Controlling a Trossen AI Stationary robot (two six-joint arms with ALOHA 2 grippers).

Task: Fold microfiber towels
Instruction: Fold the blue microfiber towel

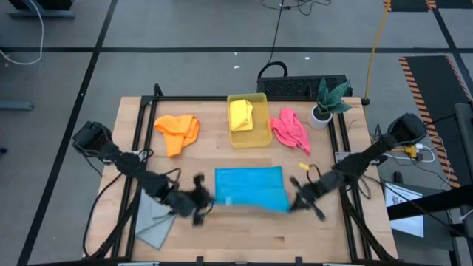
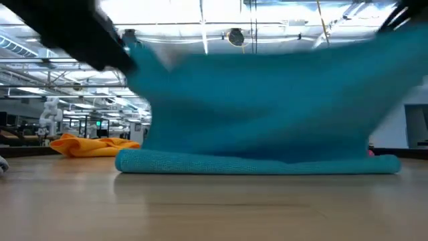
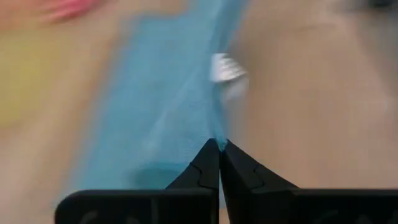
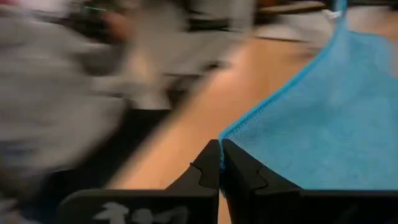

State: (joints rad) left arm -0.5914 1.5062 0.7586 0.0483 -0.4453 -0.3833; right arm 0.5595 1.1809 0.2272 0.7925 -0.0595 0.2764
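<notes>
Both pincers (image 1: 205, 203) (image 1: 294, 199) pinch blue towel (image 1: 250, 186) corners; table front (image 1: 244, 236) bare but for a grey cloth.

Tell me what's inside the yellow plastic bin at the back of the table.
The yellow bin holds a crumpled yellow towel at its far end. Whatever lies under that towel is covered; the rest of the bin floor looks bare.

Big open industrial lab hall: exposed ceiling trusses (image 2: 60, 63), taped grey floor (image 1: 185, 29)
</notes>
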